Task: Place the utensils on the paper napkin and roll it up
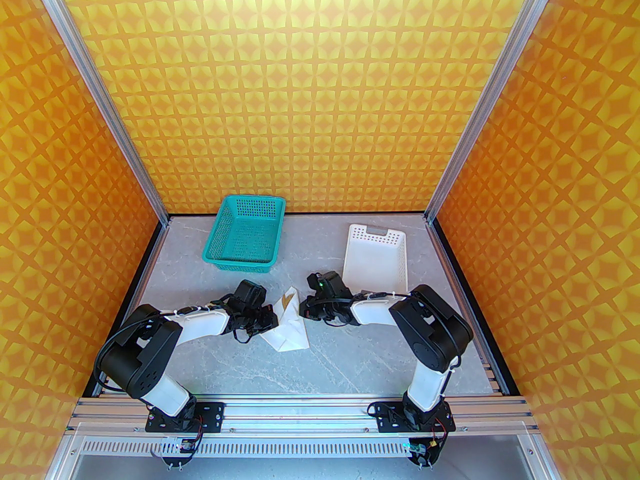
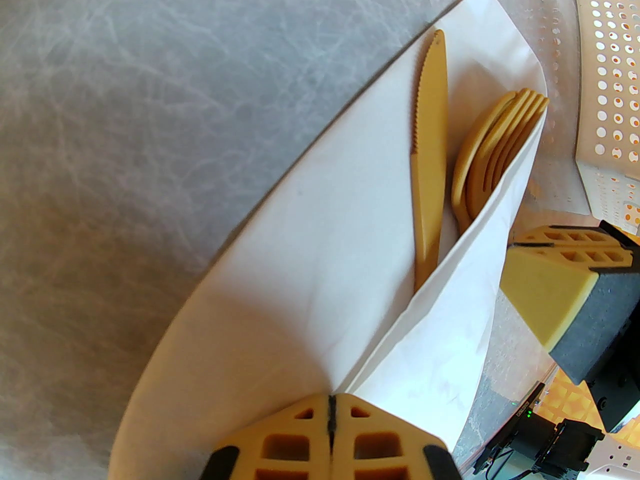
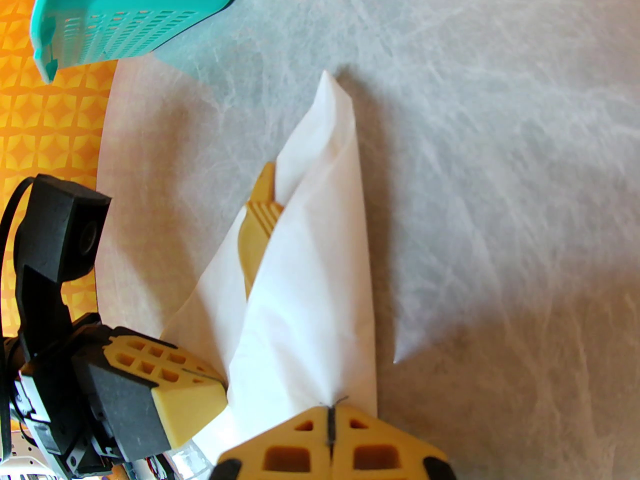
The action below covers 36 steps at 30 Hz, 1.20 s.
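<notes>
Paper napkin (image 2: 325,248) half-wraps the tan knife (image 2: 430,158) and fork (image 2: 495,138), left gripper (image 2: 330,413) and right gripper (image 3: 330,415) both clenched on it; rolling is unfinished.

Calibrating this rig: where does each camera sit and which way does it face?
Top external: above, behind the bases, looking down on the table; both arms show, left hand and right hand at the paper napkin.
Left wrist: on the left arm, facing along its shut fingers at the utensils in the paper napkin; right hand at right.
Right wrist: on the right arm, facing along its shut fingers at the paper napkin; teal basket upper left, left hand lower left.
Both wrist views share the paper napkin and the opposite hand.
</notes>
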Each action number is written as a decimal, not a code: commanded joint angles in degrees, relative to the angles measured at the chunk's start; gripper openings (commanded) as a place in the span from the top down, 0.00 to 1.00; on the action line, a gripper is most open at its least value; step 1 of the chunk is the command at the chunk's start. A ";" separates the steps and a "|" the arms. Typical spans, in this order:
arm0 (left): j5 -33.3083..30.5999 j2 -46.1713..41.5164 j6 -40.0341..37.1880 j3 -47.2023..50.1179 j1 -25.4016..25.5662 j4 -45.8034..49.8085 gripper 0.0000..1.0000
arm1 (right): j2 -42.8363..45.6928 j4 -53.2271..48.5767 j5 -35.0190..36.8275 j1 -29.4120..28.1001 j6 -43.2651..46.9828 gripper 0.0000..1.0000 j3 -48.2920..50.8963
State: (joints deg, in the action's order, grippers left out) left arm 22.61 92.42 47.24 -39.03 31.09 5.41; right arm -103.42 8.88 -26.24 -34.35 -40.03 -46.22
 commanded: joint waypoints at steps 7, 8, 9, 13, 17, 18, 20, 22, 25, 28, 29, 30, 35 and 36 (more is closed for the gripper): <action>-1.34 1.53 -1.01 -1.05 0.31 1.74 1.00 | 2.61 1.36 -1.35 -0.37 -1.01 1.00 2.88; -1.34 1.53 -1.01 -1.14 0.36 1.78 1.00 | 2.44 1.43 -1.19 -0.45 -1.01 1.00 2.97; -1.34 1.49 -1.01 -1.10 0.35 1.84 1.00 | 2.20 1.47 -1.11 -0.55 -1.10 1.00 3.06; -1.34 1.36 -1.10 -1.16 0.36 1.89 1.00 | 1.14 1.40 -0.86 -0.86 -1.43 1.00 3.06; -1.34 1.27 -1.10 -1.14 0.35 1.98 1.00 | 1.37 -0.58 0.85 -0.90 -1.20 1.00 3.08; -1.30 1.25 -1.10 -1.14 0.34 2.06 1.00 | 1.66 -0.92 1.02 -0.90 -1.10 1.00 3.27; -1.34 1.26 -1.19 -1.23 0.37 2.13 1.00 | 2.69 -1.15 1.05 -0.90 -1.18 1.00 3.65; -1.32 1.25 -1.19 -1.23 0.37 2.16 1.00 | 4.29 -1.35 0.99 -0.97 -1.28 1.00 4.10; -1.34 1.36 -1.18 -1.14 0.37 2.06 1.00 | 6.82 -2.49 1.28 -1.40 -1.20 1.00 4.61; -1.34 1.35 -1.19 -1.19 0.38 2.03 1.00 | 8.61 -3.09 1.45 -2.34 -1.43 1.00 5.15; -1.34 1.35 -1.27 -1.14 0.37 1.98 1.00 | 8.87 -3.15 1.53 -2.75 -1.61 1.00 5.32; -1.34 1.36 -1.27 -1.15 0.36 2.00 1.00 | 9.07 -3.22 1.63 -3.23 -1.76 1.00 5.56; -1.34 1.27 -1.25 -1.14 0.37 2.03 1.00 | 8.98 -2.06 3.07 -4.24 -3.00 1.00 7.43; -1.34 1.18 -1.27 -1.14 0.38 1.98 1.00 | 8.87 -1.70 3.25 -4.24 -3.20 1.00 7.78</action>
State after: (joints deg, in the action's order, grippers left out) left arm 22.57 92.75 47.24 -39.46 31.14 5.63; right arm -94.89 7.14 -24.95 -38.52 -41.76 -40.05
